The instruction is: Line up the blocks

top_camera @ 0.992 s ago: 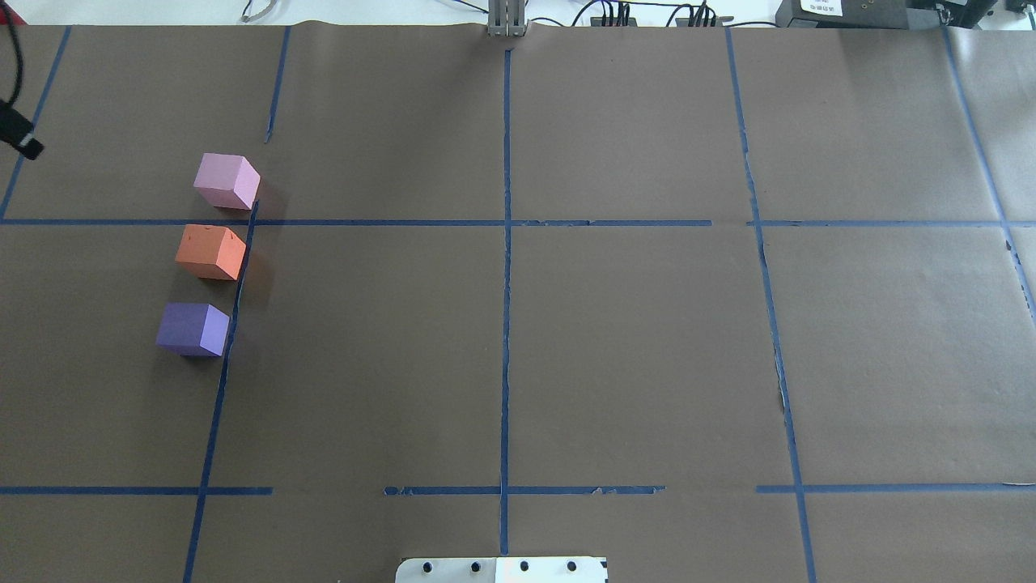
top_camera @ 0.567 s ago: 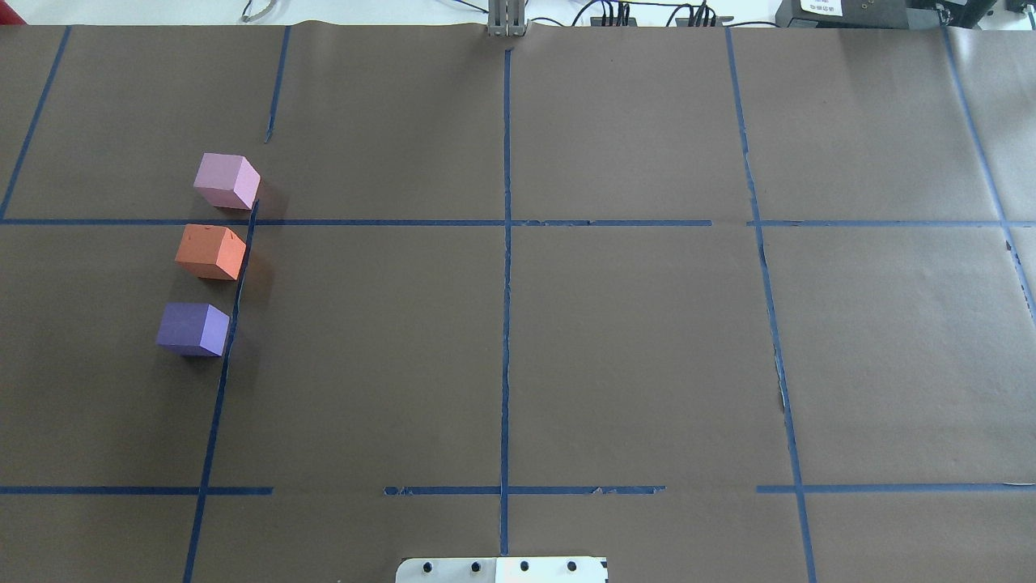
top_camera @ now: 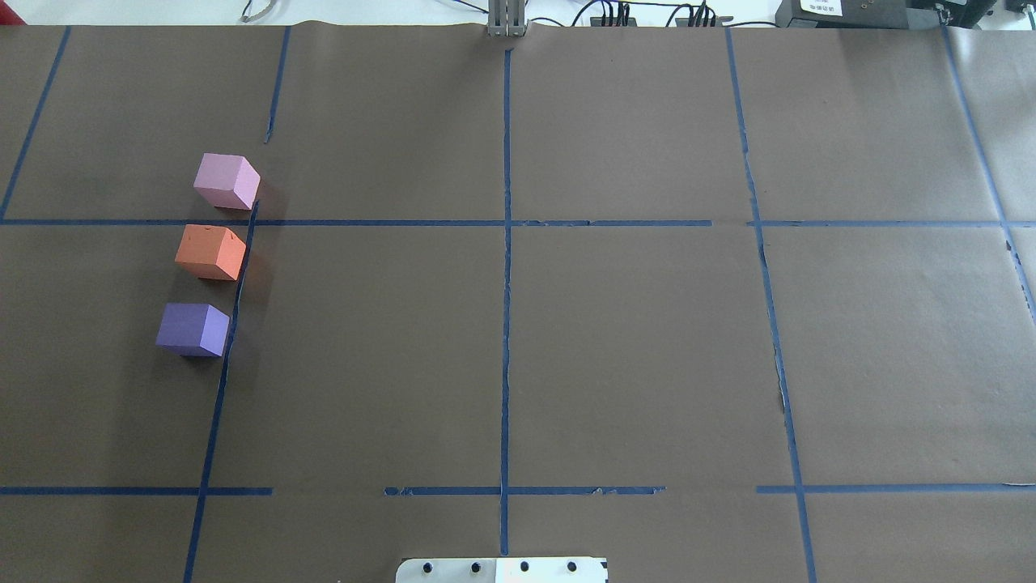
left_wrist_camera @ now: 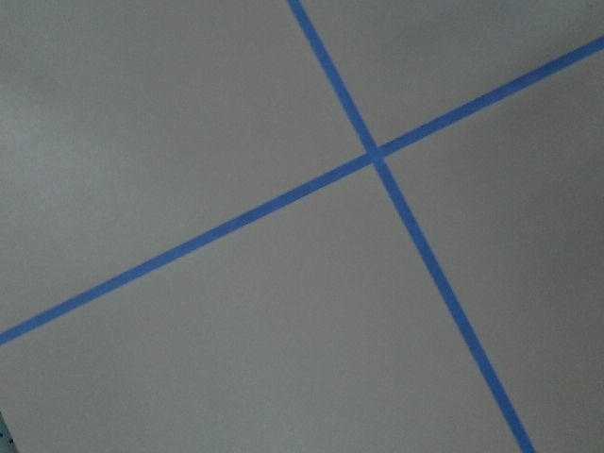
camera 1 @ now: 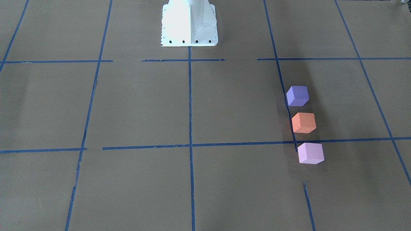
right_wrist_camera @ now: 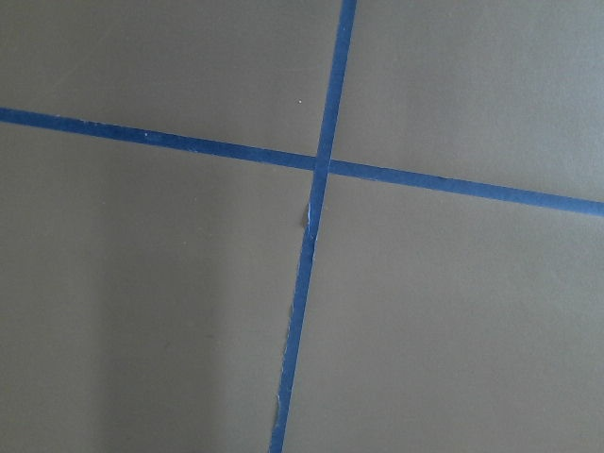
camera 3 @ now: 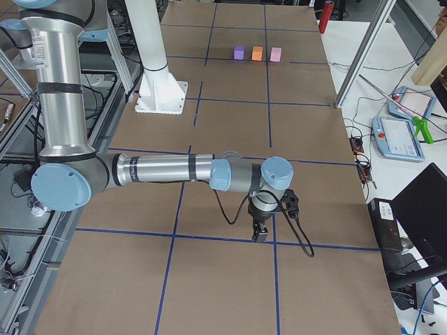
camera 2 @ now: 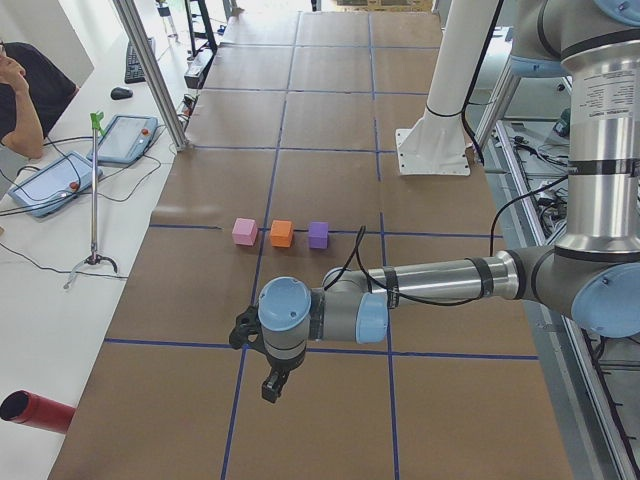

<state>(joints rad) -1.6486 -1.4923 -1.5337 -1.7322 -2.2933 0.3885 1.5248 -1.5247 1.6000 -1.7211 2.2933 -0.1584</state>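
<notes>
Three small cubes stand in a straight row on the brown paper, apart from each other. In the overhead view the pale pink-lilac block (top_camera: 227,180) is farthest, the orange block (top_camera: 210,252) is in the middle and the violet-purple block (top_camera: 193,329) is nearest. They also show in the front view: pink-lilac (camera 1: 310,153), orange (camera 1: 303,122), violet (camera 1: 297,95). The left gripper (camera 2: 272,384) shows only in the exterior left view, far from the blocks; I cannot tell whether it is open. The right gripper (camera 3: 261,231) shows only in the exterior right view, far away; I cannot tell its state.
Blue tape lines (top_camera: 506,243) divide the brown paper into a grid. The robot's white base (camera 1: 189,24) stands at the table's near edge. Cables and boxes (top_camera: 858,12) lie beyond the far edge. Both wrist views show only paper and crossing tape.
A dark part of the left arm at the overhead view's left edge has left the view. The blocks have not moved.
</notes>
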